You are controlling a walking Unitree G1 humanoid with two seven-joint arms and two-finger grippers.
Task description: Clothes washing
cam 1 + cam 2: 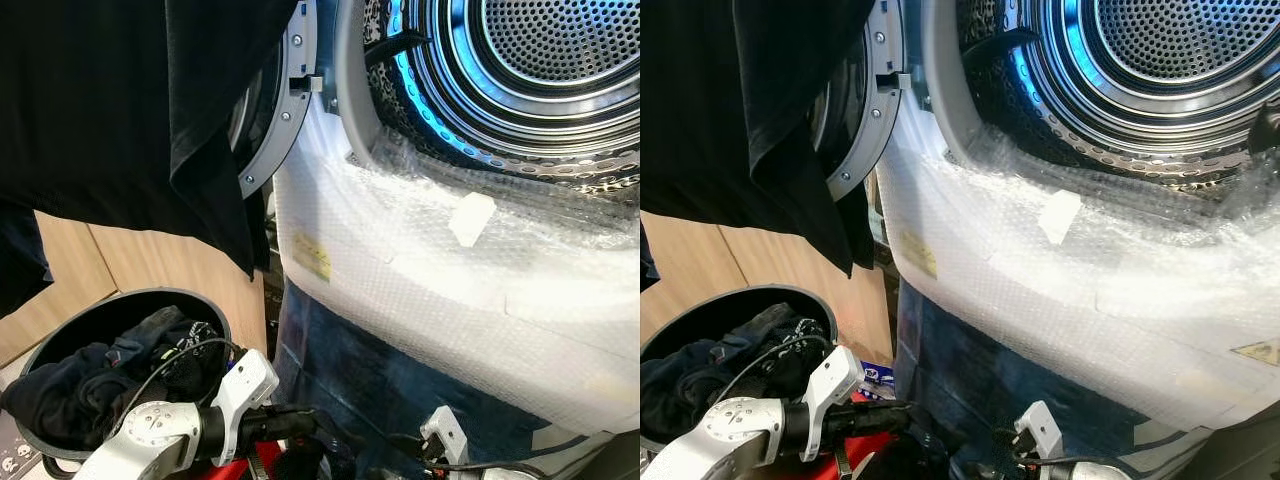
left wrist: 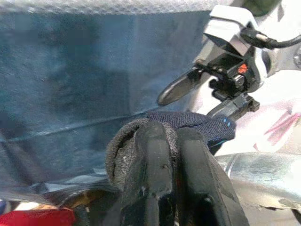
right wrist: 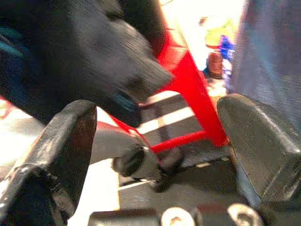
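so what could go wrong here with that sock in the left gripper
The left gripper is shut on a dark sock low beside the washer, well under the drum opening; the lift could snag the bubble wrap. The black garment draped over the door may slide off.

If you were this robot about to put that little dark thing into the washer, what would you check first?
1. Left tool shut on the small dark knitted garment: ok.
2. Right tool open and free to help: ok.
3. Round washer door swung open: ok.
4. Perforated steel drum free of blockage: ok, though a black plastic paddle sticks out inside its rim.
5. Large black garment hanging beside the door, out of the lifting path: cannot tell.
6. Round grey basket holds more dark clothes: ok.
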